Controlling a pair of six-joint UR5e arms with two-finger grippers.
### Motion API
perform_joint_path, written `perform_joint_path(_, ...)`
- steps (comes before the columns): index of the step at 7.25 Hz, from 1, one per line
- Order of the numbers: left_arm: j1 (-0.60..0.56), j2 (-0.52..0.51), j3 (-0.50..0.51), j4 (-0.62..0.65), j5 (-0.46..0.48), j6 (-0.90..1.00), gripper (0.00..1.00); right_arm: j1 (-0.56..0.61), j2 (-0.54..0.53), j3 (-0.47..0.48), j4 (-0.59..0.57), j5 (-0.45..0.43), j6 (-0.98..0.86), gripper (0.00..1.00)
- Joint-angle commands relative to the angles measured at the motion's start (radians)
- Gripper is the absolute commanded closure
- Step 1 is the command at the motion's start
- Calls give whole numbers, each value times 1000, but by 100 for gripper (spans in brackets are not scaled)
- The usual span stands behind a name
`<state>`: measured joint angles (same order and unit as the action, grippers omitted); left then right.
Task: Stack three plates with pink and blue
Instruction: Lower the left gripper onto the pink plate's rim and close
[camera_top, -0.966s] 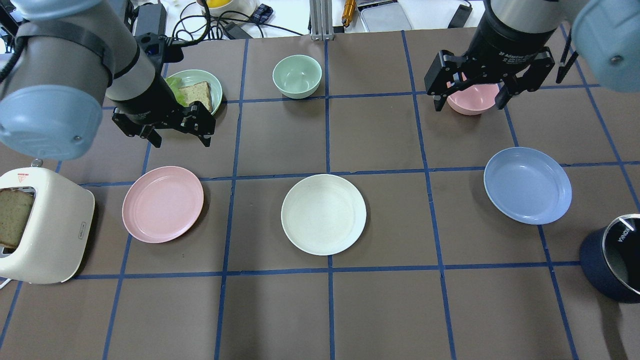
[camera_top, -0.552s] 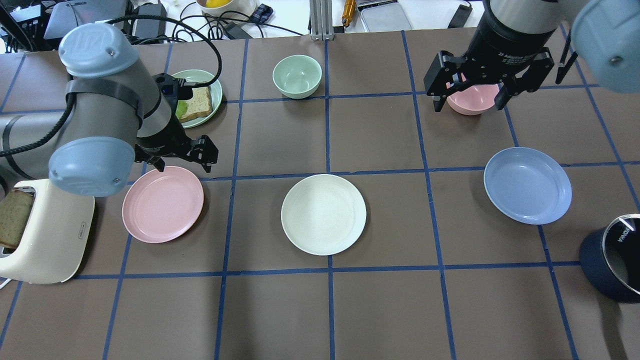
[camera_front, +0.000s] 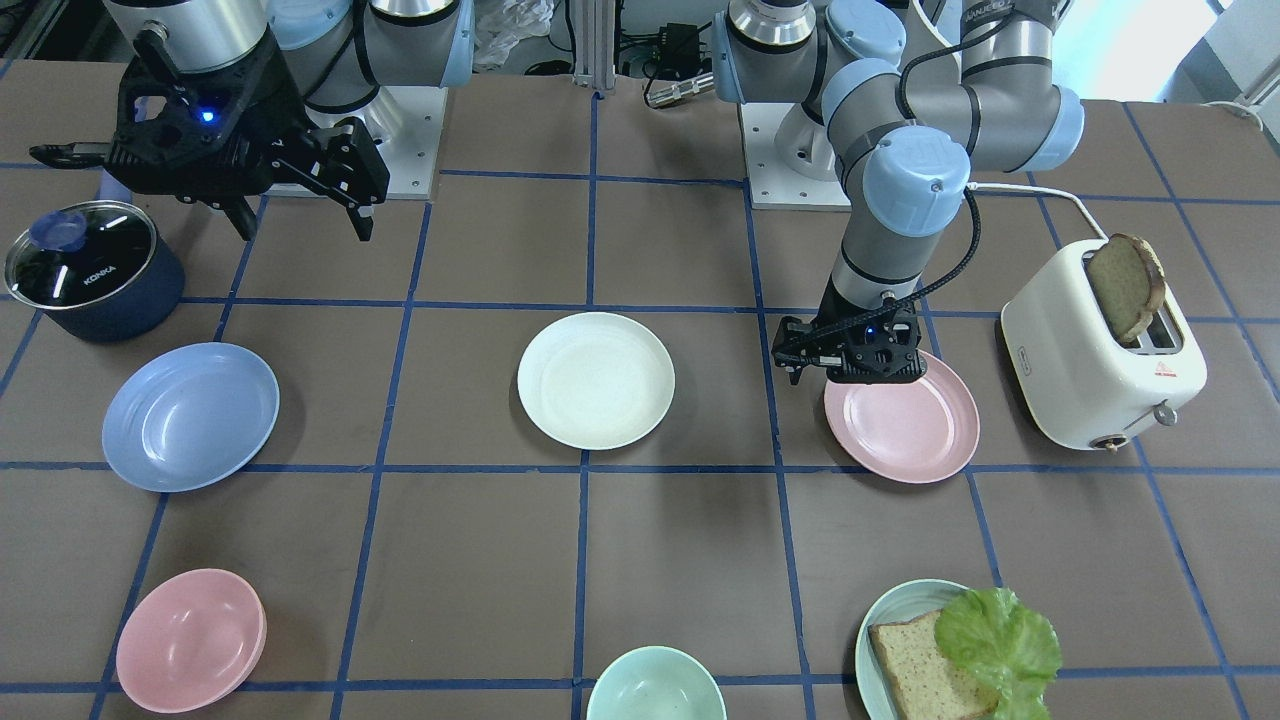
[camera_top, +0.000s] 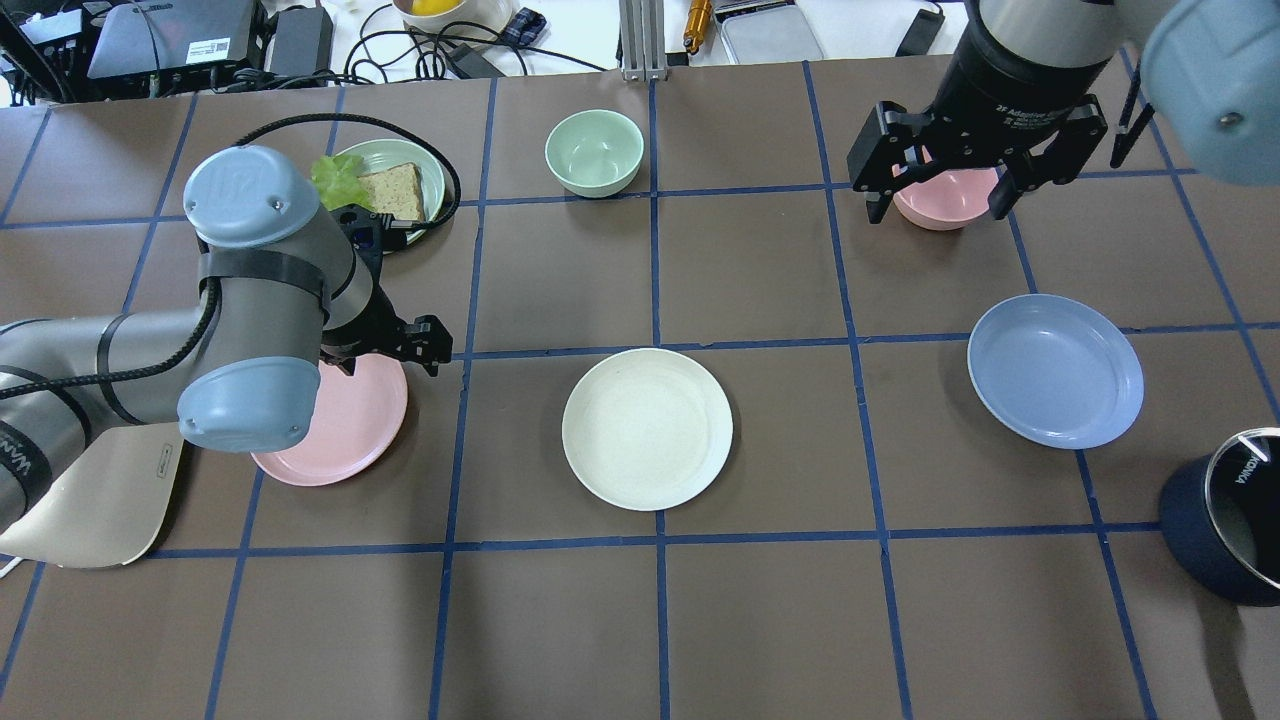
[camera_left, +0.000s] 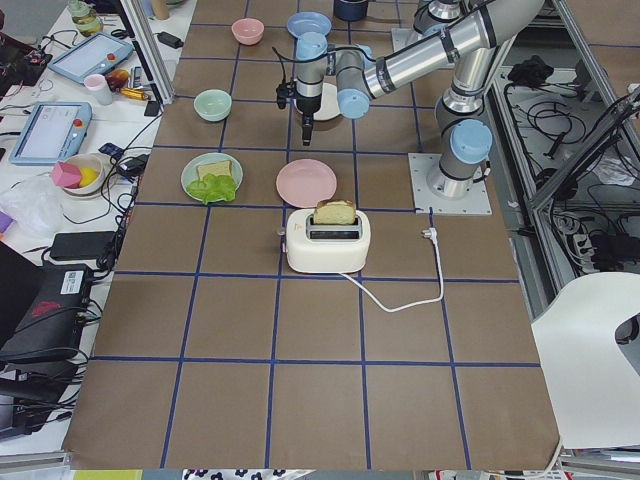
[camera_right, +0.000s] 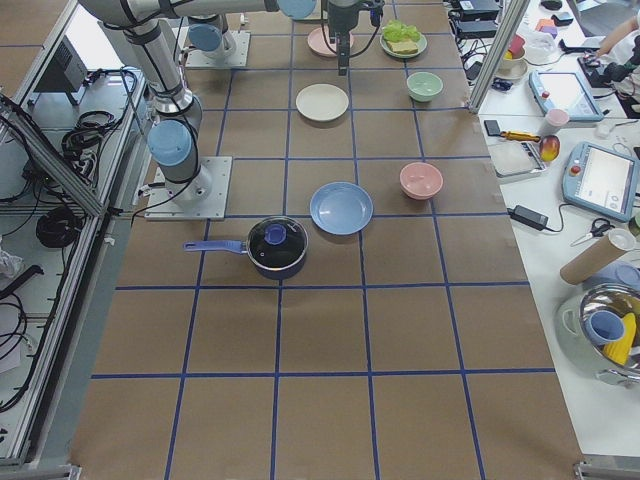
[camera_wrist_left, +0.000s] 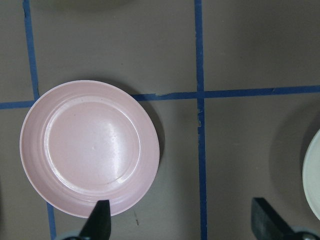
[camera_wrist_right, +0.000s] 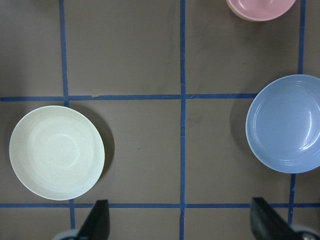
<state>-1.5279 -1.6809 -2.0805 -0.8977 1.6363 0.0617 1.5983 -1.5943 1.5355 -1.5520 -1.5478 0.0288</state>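
Observation:
Three plates lie apart in a row on the brown table. The pink plate (camera_top: 340, 430) (camera_front: 905, 425) (camera_wrist_left: 90, 147) is on my left. The cream-white plate (camera_top: 647, 428) (camera_front: 595, 380) (camera_wrist_right: 56, 152) is in the middle. The blue plate (camera_top: 1055, 370) (camera_front: 190, 415) (camera_wrist_right: 285, 122) is on my right. My left gripper (camera_top: 390, 358) (camera_front: 850, 375) (camera_wrist_left: 182, 222) is open and empty, low over the pink plate's rim on the side facing the cream plate. My right gripper (camera_top: 940, 195) (camera_front: 303, 215) (camera_wrist_right: 182, 222) is open and empty, high above the table.
A toaster (camera_front: 1100, 355) with a bread slice stands beside the pink plate. A lidded dark pot (camera_front: 90, 270) stands near the blue plate. A pink bowl (camera_front: 190, 640), a green bowl (camera_top: 594, 150) and a teal plate with bread and lettuce (camera_top: 400, 180) stand along the far side.
My left arm has swung from beside the bread plate toward me and down, to the pink plate's rim. The right arm and all three plates have not moved.

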Motion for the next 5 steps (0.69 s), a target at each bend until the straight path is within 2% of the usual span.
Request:
perform_joint_path(1,5,-52,-12,61,2,0,22,0,-1,0,0,0,0,0)
perform_joint_path(3,6,-98,-12,112,8,3,25,0,1,0,0,0,0,0)
perform_joint_path(4,8,-117,-10,137,10,4,38,0,1,0,0,-2,-3,0)
perform_joint_path(5,18,-134,-10,146,10,6,38,-1,2,0,0,-5,-7,0)
